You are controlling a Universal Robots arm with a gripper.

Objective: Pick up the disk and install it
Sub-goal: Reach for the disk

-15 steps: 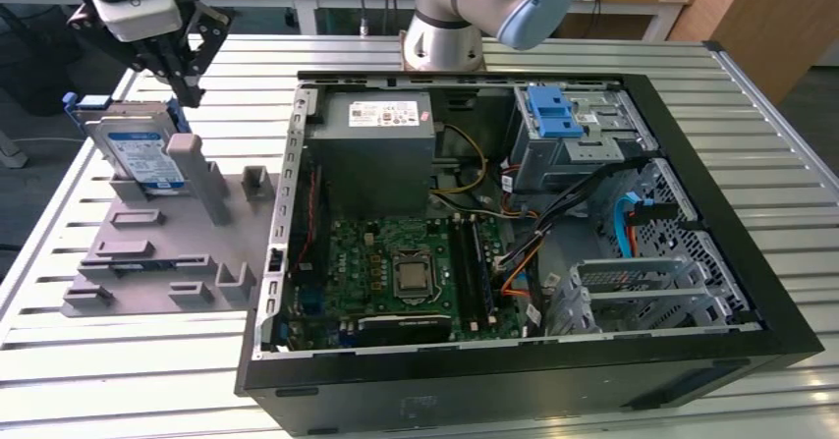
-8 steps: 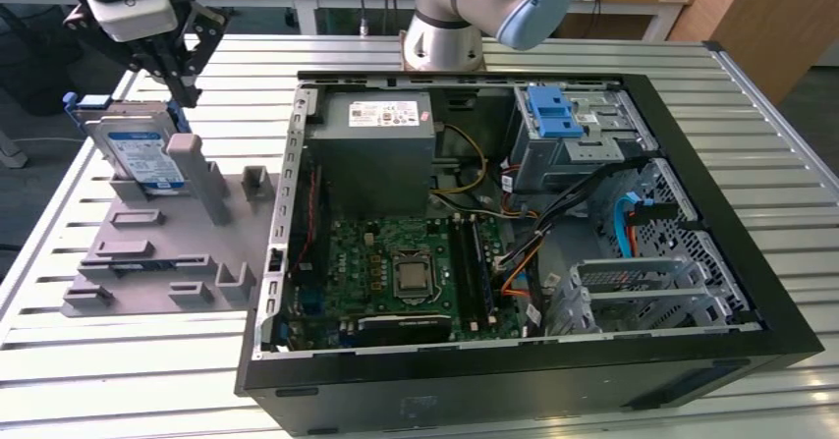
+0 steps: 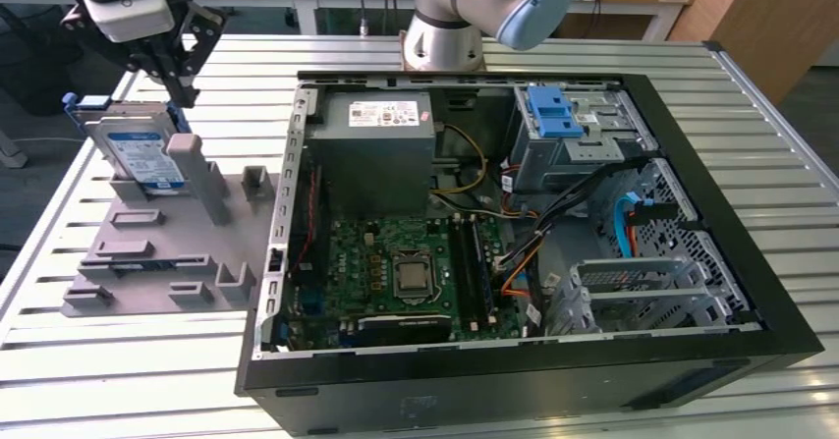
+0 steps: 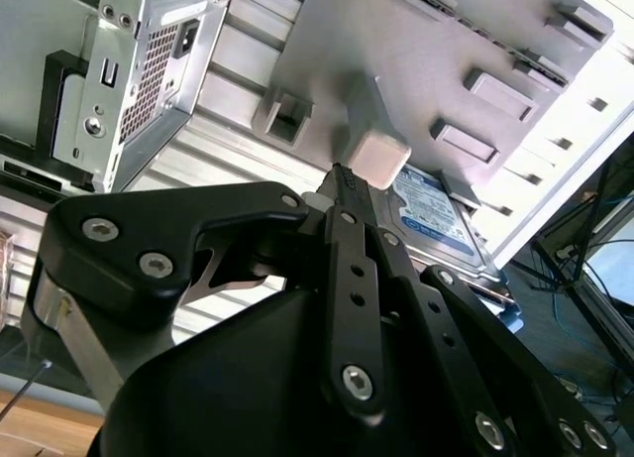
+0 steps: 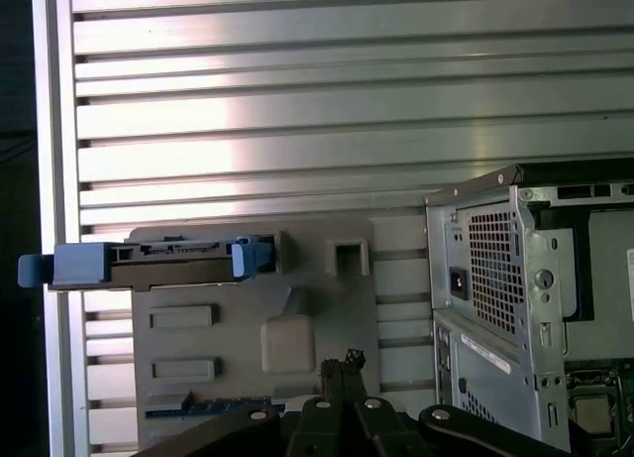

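Disk (image 3: 137, 152) stands on edge in a slot of the grey fixture plate (image 3: 138, 252). Its white-and-blue label faces out and the blue frame (image 5: 61, 266) wraps its ends. In the first wrist view the disk (image 5: 173, 264) shows edge-on. In the second wrist view the disk (image 4: 436, 211) peeks out past the gripper's black linkage.

Gripper (image 3: 183, 93) hangs just above the disk's upper edge and a little to one side, apart from it. It is over the tall grey post (image 3: 185, 169) that rises beside the drive. Fingers (image 4: 347, 249) are pressed together at the tips, with nothing between them and nothing carried. The post's pale cap (image 4: 377, 158) sits just ahead of the fingertips; we cannot tell whether they touch.

On the gripper's other side, away from the disk, the open computer case (image 3: 525, 370) lies on the slatted metal table (image 3: 118, 380). Inside we note the motherboard (image 3: 407, 262), the grey power supply box (image 3: 377, 154) and a blue latch (image 3: 556, 113) on the drive cage. The arm base (image 3: 446, 31) stands at the case's far edge
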